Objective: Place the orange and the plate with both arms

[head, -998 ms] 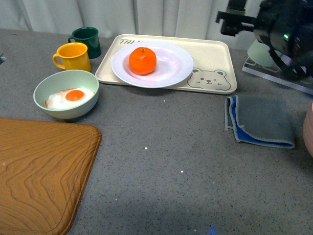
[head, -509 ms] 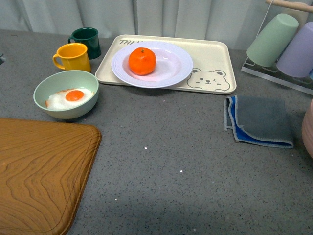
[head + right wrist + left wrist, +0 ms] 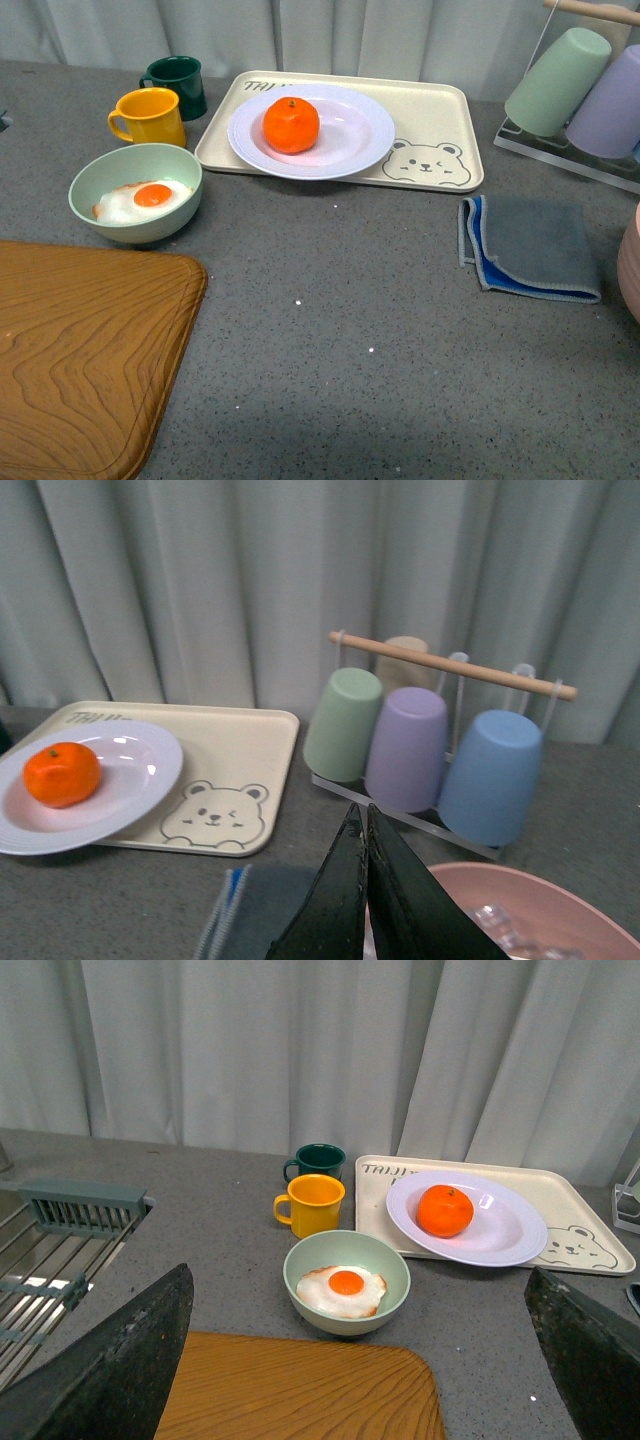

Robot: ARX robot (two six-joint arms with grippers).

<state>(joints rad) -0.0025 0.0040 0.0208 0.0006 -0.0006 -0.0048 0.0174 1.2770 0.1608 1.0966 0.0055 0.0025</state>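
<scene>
Since a second ago, the right arm is gone from the front view. Far across the bench, the dimpled orange (image 3: 291,124) sits in the white plate (image 3: 366,140) on the tray (image 3: 452,110). An egg (image 3: 143,199) lies in the green bowl (image 3: 92,177). The left gripper (image 3: 355,1360) is spread open, the right gripper (image 3: 366,880) closed, empty.

Left gripper (image 3: 355,1360): dark grey, speckled matte fingers. Right gripper (image 3: 366,900): black, smooth, tapered fingers.
</scene>
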